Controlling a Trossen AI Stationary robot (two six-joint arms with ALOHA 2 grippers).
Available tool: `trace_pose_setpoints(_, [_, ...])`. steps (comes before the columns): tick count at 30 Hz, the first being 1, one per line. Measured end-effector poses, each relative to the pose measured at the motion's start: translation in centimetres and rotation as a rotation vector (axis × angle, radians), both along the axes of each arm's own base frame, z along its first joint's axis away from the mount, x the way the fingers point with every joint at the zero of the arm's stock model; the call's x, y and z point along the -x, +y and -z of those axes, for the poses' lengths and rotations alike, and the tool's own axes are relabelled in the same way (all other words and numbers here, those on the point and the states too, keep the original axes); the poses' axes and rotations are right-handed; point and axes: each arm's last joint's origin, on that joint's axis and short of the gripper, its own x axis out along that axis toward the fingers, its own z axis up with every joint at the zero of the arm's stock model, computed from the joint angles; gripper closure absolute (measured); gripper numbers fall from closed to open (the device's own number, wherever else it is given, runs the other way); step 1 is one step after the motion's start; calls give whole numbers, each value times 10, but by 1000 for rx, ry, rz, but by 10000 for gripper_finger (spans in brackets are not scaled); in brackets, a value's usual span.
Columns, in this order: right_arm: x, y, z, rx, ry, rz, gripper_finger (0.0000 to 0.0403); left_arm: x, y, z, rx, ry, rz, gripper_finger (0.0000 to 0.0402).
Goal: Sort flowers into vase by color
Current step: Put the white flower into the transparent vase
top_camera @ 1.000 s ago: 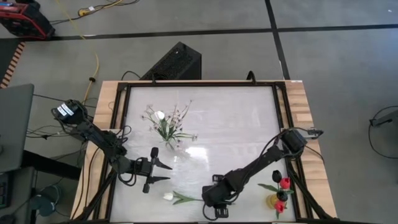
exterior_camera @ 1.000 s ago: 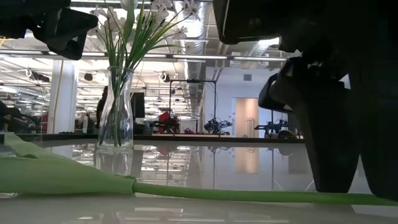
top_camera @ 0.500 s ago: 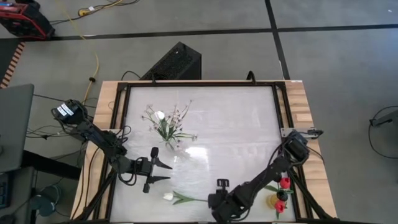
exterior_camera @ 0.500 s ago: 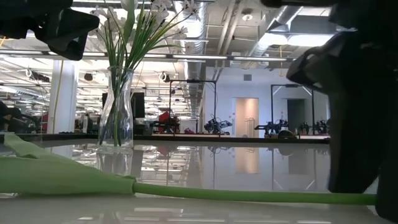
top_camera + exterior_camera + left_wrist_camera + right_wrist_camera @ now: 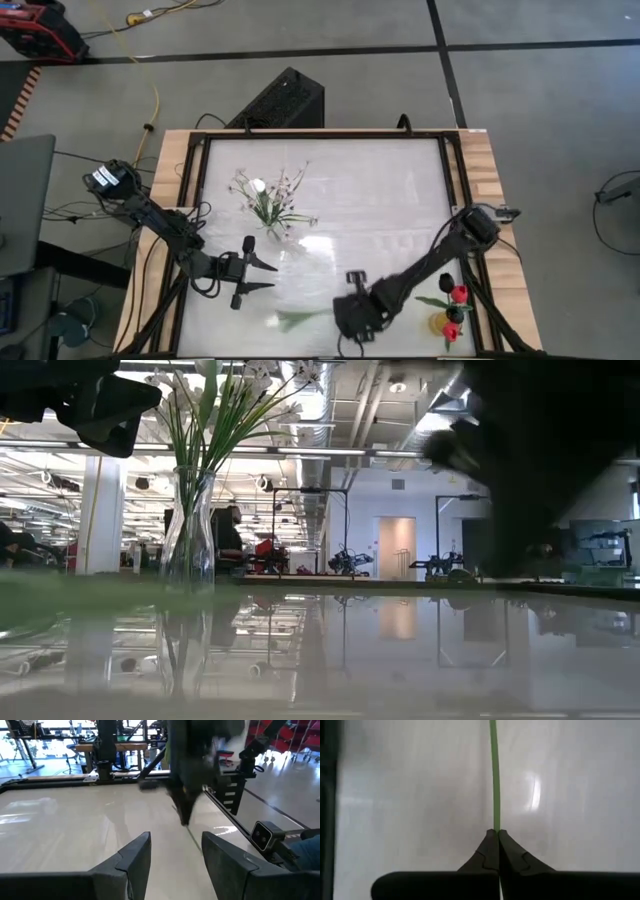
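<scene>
Flower stem (image 5: 494,775) is now rising off the surface (image 5: 380,200) near its front edge, pinched in the fully closed right claw (image 5: 494,836), heading vaseward, while the left claw (image 5: 175,851) is waiting open.

Right gripper (image 5: 494,837) pinched closed; left gripper (image 5: 262,275) spread, idle.

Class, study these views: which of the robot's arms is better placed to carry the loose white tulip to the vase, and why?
The right. The right gripper is shut on the stem of the white tulip near the table's front edge. The left gripper hangs open and empty, off to the left of the vase.
</scene>
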Motion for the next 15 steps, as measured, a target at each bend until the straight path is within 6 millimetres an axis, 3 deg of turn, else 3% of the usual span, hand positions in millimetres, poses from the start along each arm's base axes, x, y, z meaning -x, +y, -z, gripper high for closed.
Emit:
trace_pose_setpoints(3, [3,-20,-32,34,-82,-17,387,0,0,0,9,1,-3,237])
trace_pose_setpoints(6, [13,-39,-50,35,-158,-40,387,-2,1,2,38,7,-24,237])
trace_pose_setpoints(11, [33,-71,-66,-174,-355,-177,387,-8,6,15,67,48,-164,237])
trace_pose_setpoints(15, [48,-92,-59,-375,-428,-321,387,-17,15,31,98,94,-267,237])
